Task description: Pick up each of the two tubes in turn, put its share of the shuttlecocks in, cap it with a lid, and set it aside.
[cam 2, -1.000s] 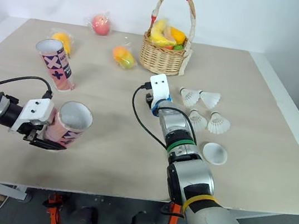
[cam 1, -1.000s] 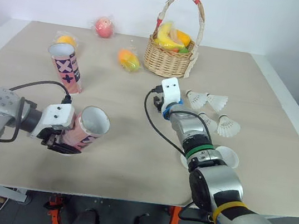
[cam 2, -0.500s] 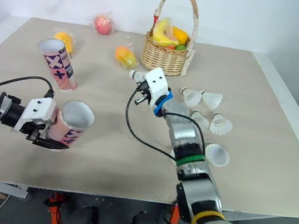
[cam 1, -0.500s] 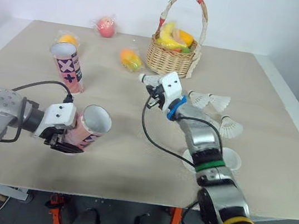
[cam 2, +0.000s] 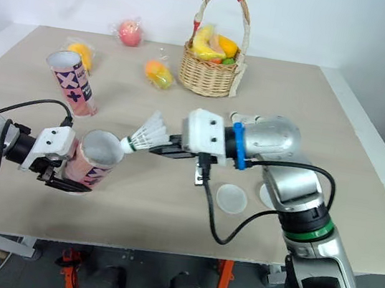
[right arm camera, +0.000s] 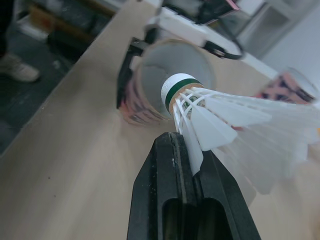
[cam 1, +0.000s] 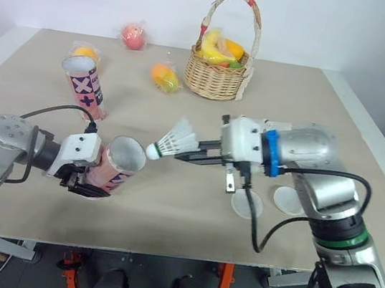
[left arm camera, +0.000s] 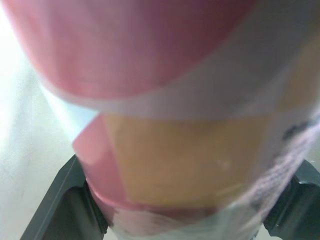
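Shuttlecock (cam 1: 172, 143) entry is where this could slip. The right pincer (cam 1: 185, 156) is clamped flat on only a feather or two of the skirt, so the thin, springy vanes may bend or crease, and the rounded white cork with its green band could swing off line. It hangs left of centre, cork first, just beside the open mouth of the tube (cam 1: 118, 164) and not yet inside.

That tube is a smooth, cardboard-looking cylinder with a pink printed wrap. It lies tilted at lower left, mouth toward the centre, and the left pincer (cam 1: 87, 186) is closed around its lower body. Gripped that low, a slick round wall could turn or slide if the cork strikes the rim. The flared skirt looks close to the bore's width, so a skewed entry might jam.

A second tube (cam 1: 85, 88) leans at upper left. Two shallow white lids (cam 1: 247, 204) lie on the beige surface (cam 1: 168, 213) right of centre — the right arm's dangling cable could drag them.
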{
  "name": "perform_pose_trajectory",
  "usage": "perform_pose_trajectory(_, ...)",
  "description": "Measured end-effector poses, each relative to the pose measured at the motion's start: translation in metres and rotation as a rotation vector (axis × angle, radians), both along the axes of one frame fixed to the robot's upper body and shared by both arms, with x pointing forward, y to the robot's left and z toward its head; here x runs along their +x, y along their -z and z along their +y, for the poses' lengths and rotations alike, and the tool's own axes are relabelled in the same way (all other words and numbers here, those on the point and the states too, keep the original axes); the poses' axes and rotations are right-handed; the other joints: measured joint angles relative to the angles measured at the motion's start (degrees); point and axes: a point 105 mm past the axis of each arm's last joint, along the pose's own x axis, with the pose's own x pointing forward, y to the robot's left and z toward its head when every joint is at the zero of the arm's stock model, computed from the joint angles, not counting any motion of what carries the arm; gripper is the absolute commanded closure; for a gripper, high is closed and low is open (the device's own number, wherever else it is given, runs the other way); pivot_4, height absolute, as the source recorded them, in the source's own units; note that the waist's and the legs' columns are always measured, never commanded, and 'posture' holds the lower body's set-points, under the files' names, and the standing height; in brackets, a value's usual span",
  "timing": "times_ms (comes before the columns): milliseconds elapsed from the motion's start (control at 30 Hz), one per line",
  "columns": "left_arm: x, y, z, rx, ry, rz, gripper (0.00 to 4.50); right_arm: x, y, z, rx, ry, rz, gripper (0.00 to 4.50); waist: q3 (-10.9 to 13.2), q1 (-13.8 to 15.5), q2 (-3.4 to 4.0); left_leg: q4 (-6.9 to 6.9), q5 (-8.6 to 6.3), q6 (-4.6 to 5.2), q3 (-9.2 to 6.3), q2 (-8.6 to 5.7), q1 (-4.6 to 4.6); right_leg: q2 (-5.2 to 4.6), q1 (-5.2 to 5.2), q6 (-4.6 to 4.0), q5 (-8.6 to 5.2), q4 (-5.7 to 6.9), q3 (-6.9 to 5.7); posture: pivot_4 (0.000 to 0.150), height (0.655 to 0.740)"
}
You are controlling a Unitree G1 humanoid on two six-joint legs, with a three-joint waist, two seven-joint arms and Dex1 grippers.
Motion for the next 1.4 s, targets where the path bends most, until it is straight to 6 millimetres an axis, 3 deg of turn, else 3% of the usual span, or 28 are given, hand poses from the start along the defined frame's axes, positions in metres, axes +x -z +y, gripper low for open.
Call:
perform_pose_trajectory(300,0.001,-0.001,-0.001,0.0,0.015,0.009,1.16,0.006,0.013,0.034,-0.092,-0.088,-0.042,4.46,0.0,0.2,0.0,-0.04,0.0,-0.02,0.0,-0.03,-0.09,-0.06,-0.04,-0.09,-0.06,0.0,-0.01,0.15,0.74)
perform_pose_trajectory(400,0.001,-0.001,-0.001,0.0,0.015,0.009,1.16,0.006,0.013,0.04,-0.087,-0.103,-0.024,3.57,0.0,0.2,0.0,-0.03,0.0,-0.02,0.0,-0.03,-0.08,-0.06,-0.03,-0.09,-0.06,0.01,-0.02,0.15,0.74)
perform_pose_trajectory(600,0.0,-0.001,-0.002,0.002,0.02,0.007,1.16,0.007,0.004,0.037,-0.044,-0.099,0.092,1.32,0.0,0.2,0.0,-0.01,0.0,-0.02,0.0,-0.03,-0.08,-0.09,-0.01,-0.07,-0.04,0.01,-0.03,0.15,0.74)
perform_pose_trajectory(767,0.001,0.0,-0.003,-0.002,0.025,0.003,1.16,0.02,-0.022,0.003,0.086,0.007,0.23,1.32,0.0,0.3,0.0,-0.01,0.0,-0.02,0.0,-0.06,-0.08,-0.13,0.0,-0.09,-0.02,0.0,-0.03,0.15,0.74)
perform_pose_trajectory(867,0.001,0.0,-0.004,-0.005,0.026,0.002,1.16,0.026,-0.027,-0.019,0.176,0.101,0.271,1.32,0.0,0.4,-0.02,-0.03,0.0,-0.02,-0.05,-0.1,-0.08,-0.13,0.05,-0.11,-0.05,0.0,-0.05,0.15,0.74)
perform_pose_trajectory(1000,0.001,0.0,-0.005,-0.007,0.03,0.0,1.16,0.058,-0.004,-0.073,0.336,0.527,0.341,1.32,0.0,0.3,-0.02,-0.07,0.0,-0.02,-0.02,-0.21,-0.11,-0.2,0.02,-0.06,-0.06,0.0,0.04,0.15,0.74)
perform_pose_trajectory(1100,0.0,0.0,-0.005,-0.009,0.03,0.0,1.16,0.063,0.023,-0.111,0.489,0.899,0.419,1.32,0.0,0.4,0.03,-0.11,-0.01,-0.03,-0.07,-0.22,-0.13,-0.19,0.02,-0.08,-0.08,0.01,0.04,0.15,0.74)
perform_pose_trajectory(1267,0.001,0.002,-0.005,-0.01,0.03,0.003,1.16,0.047,0.029,-0.123,0.604,1.137,0.428,1.32,0.0,0.2,0.26,-0.08,0.01,-0.05,-0.05,-0.26,-0.1,-0.19,0.02,0.27,-0.14,0.0,0.12,0.15,0.74)
perform_pose_trajectory(1400,0.004,0.002,-0.007,-0.017,0.046,0.0,1.16,0.027,0.05,-0.121,0.527,1.218,0.438,1.32,-0.1,0.3,0.24,0.03,0.02,-0.05,-0.02,-0.32,-0.1,-0.26,0.09,0.33,-0.14,-0.01,0.15,0.15,0.74)
